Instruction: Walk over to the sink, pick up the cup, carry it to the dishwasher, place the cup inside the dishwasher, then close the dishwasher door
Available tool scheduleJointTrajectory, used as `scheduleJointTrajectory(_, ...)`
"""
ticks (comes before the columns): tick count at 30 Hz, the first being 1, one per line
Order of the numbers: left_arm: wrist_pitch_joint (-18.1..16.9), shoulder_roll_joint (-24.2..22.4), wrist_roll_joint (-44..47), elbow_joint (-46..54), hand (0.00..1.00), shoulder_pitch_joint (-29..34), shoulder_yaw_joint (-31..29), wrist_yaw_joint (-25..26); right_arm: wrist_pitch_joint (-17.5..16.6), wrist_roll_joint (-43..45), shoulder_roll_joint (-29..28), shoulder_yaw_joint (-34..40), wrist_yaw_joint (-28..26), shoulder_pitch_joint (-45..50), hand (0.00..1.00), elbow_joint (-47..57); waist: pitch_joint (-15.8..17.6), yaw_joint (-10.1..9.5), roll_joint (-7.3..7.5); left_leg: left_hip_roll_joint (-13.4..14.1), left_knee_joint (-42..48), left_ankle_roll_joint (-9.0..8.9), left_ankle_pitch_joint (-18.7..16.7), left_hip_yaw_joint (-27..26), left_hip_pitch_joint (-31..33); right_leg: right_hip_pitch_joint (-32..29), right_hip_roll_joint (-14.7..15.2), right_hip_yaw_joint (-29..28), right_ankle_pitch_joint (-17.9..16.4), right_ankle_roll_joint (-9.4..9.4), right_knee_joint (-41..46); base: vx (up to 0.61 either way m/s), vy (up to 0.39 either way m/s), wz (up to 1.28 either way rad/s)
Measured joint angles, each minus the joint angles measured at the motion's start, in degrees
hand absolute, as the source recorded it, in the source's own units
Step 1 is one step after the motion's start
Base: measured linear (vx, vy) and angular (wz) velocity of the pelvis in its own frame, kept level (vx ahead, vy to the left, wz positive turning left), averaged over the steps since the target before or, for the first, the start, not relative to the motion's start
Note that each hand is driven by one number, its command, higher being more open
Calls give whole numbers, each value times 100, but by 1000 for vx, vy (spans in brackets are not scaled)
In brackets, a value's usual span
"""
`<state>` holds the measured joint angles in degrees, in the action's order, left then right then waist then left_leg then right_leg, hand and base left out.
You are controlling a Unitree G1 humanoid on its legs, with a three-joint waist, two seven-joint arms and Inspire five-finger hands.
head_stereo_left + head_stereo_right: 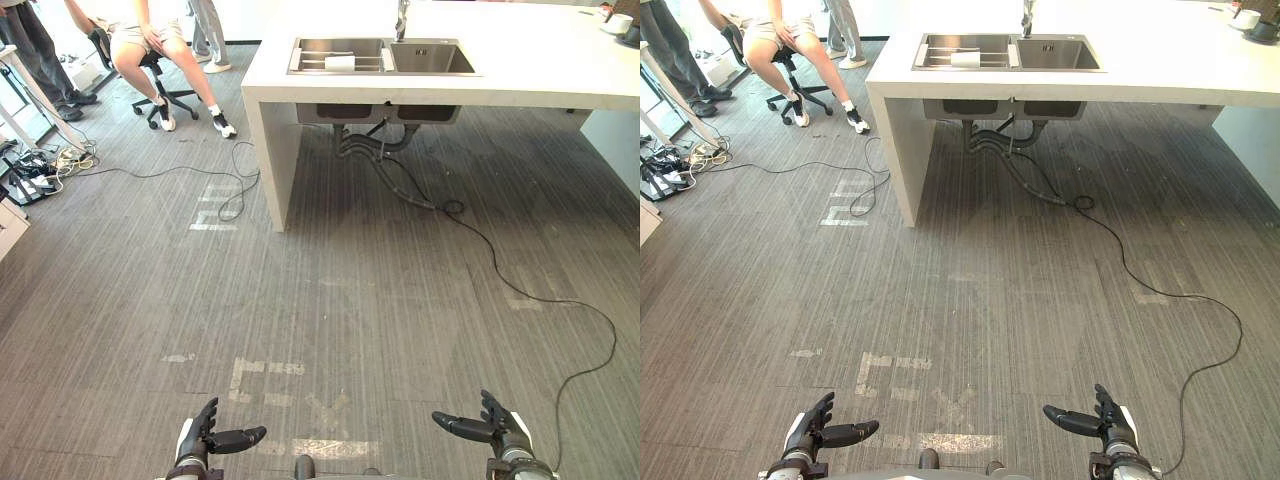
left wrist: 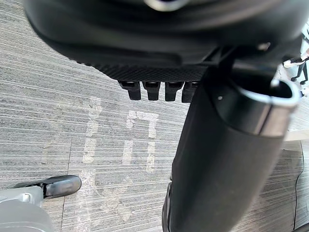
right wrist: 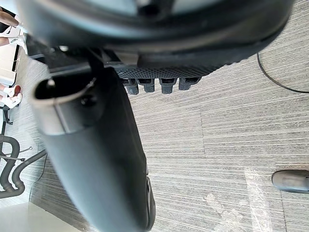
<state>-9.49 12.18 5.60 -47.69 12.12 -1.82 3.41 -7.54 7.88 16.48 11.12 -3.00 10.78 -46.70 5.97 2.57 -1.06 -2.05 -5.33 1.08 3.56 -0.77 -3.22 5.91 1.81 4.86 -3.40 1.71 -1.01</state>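
A steel double sink (image 1: pixel 432 58) is set in a white counter (image 1: pixel 520 70) far ahead of me. A small white cup (image 1: pixel 340 63) lies in the sink's left basin, on a rack; it shows too at the cup (image 1: pixel 965 59). Low in front of me, above the grey floor, my left hand (image 1: pixel 215 436) and right hand (image 1: pixel 492 424) are both open and hold nothing. Their thumbs point toward each other. In the wrist views the left hand (image 2: pixel 154 89) and the right hand (image 3: pixel 159 84) have straight fingers with only floor past them.
A black cable (image 1: pixel 520 295) runs from the pipes under the sink across the floor to my right. A person on an office chair (image 1: pixel 160 60) sits at the far left, with cables (image 1: pixel 60 160) near them. White dishes (image 1: pixel 617 22) stand at the counter's far right.
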Motion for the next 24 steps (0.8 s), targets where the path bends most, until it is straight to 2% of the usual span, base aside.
scheduleJointTrajectory(14,1,-8,-3,-1,100,-2,0,7,0,7,-83,157,122,-66,100,-17,12,-6,-20,5,0,-29,-41,-64,-5,-11,-1,-47,-3,-2,0,0,0,-1)
scheduleJointTrajectory(24,2,-135,-10,1,100,-91,1,46,5,-12,-505,165,382,-328,100,-229,15,-21,-20,2,0,-6,-94,-91,15,-24,1,-72,-33,2,-35,0,0,-1)
